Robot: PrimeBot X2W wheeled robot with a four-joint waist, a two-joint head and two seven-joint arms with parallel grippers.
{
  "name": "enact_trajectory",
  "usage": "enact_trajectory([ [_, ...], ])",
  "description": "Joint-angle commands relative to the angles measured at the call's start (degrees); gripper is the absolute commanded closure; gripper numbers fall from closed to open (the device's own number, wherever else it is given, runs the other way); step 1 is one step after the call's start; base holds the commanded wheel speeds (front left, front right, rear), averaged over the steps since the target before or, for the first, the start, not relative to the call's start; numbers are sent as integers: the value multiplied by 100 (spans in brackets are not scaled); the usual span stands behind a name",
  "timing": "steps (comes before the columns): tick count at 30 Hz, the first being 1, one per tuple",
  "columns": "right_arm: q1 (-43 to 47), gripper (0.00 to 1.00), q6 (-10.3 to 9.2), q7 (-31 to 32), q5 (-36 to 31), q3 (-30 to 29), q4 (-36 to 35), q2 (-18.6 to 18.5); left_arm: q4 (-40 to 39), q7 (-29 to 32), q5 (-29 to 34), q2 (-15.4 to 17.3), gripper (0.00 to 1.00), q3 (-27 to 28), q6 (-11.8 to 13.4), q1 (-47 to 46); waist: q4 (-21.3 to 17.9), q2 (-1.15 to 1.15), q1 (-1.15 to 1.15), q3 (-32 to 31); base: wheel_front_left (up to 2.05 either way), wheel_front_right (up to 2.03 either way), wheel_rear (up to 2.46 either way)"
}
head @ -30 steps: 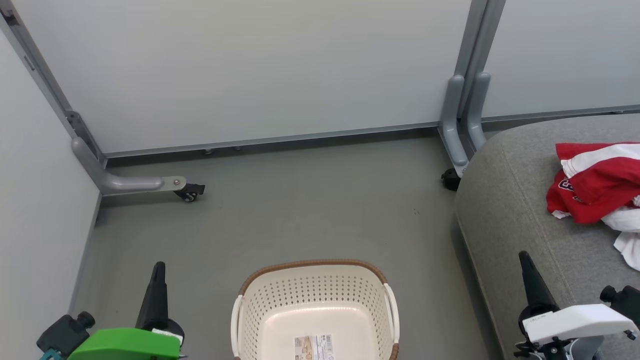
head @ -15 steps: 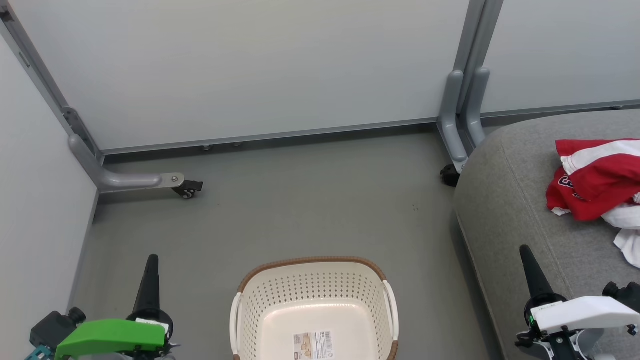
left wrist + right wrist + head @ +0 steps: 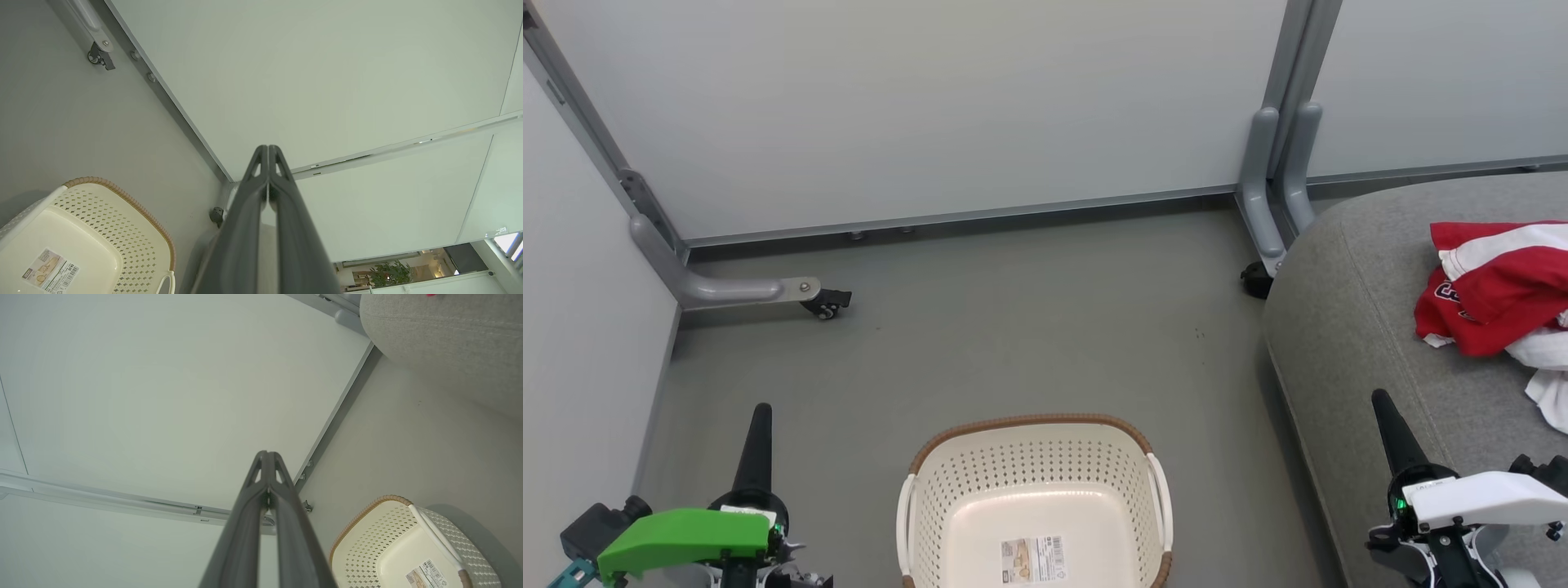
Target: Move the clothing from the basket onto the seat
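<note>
The clothing (image 3: 1499, 298), red with white stripes and a dark blue print, lies bunched on the grey seat (image 3: 1356, 327) at the right edge of the head view. On the floor at bottom centre stands the cream basket (image 3: 1033, 457) with its brown rim, holding just its label sticker (image 3: 1033, 559). My left gripper (image 3: 760, 411) is shut and holds nothing, left of the basket. My right gripper (image 3: 1380, 398) is shut too, over the seat's front edge. Both wrist views show shut fingertips, the left gripper (image 3: 269, 148) and the right gripper (image 3: 267, 453), with the basket (image 3: 135, 204) (image 3: 367, 516) below.
Pale partition panels (image 3: 931, 106) close off the back and left. Their grey feet with castors (image 3: 827, 303) (image 3: 1255, 282) stick out onto the grey floor (image 3: 1029, 327). The seat (image 3: 445, 347) fills the right side.
The head camera has tilted, so the whole picture has slid slightly. Both grippers sit slightly higher in the head view and stay shut. Basket and clothing lie as before.
</note>
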Motion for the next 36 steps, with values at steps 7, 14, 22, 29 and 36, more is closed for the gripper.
enact_trajectory([
  [7,-175,100,-1,120,432,-58,48,-27,36,103,-439,35,100,102,-26,-222,-10,0,0,33,0,0,0],
  [14,-250,100,-1,211,759,-91,99,-22,81,193,-755,27,100,169,-27,-285,-20,0,0,64,0,0,0],
  [22,-313,100,-1,307,1102,-127,159,-15,129,301,-1093,17,100,244,-29,-352,-31,0,0,100,0,0,0],
  [29,-379,100,-1,390,1393,-158,206,-8,173,379,-1375,8,100,303,-29,-420,-40,0,0,131,0,0,0],
  [36,-435,100,-2,469,1655,-189,251,-2,212,457,-1628,-2,100,364,-29,-466,-50,0,0,162,0,0,0],
])
